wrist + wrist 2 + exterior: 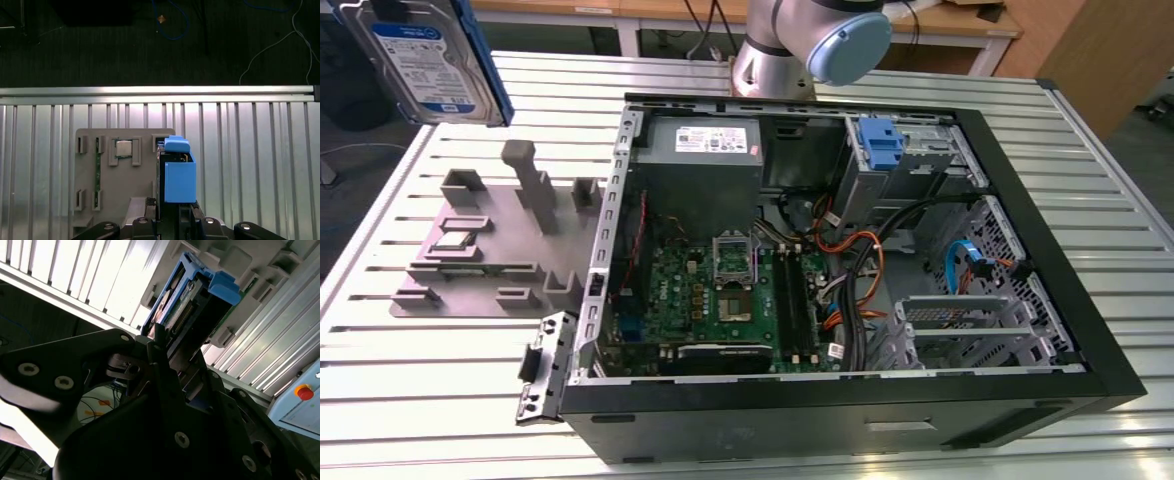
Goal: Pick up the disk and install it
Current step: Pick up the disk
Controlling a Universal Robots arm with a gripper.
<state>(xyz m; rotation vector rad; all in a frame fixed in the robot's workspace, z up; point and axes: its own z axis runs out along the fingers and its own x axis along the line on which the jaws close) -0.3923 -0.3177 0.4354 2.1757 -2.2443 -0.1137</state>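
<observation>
The disk (pixel 420 55), a silver drive with a white-and-blue label in a blue carrier, hangs in the air at the exterior view's upper left, above the grey fixture (pixel 480 240). In both wrist views my gripper (pixel 172 216) (pixel 172 347) is shut on one end of the disk (pixel 179 172) (pixel 195 295), which sticks out beyond the fingers with its blue end tab farthest away. The open computer case (pixel 854 250) lies to the exterior view's right of the disk.
A blue bracket (pixel 883 145) sits in the drive bay at the case's far corner. The arm's base (pixel 801 45) stands behind the case. The fixture (pixel 115 175) carries a small chip (pixel 124 148). Beyond the slatted table's edge (pixel 160 91) is dark floor with cables.
</observation>
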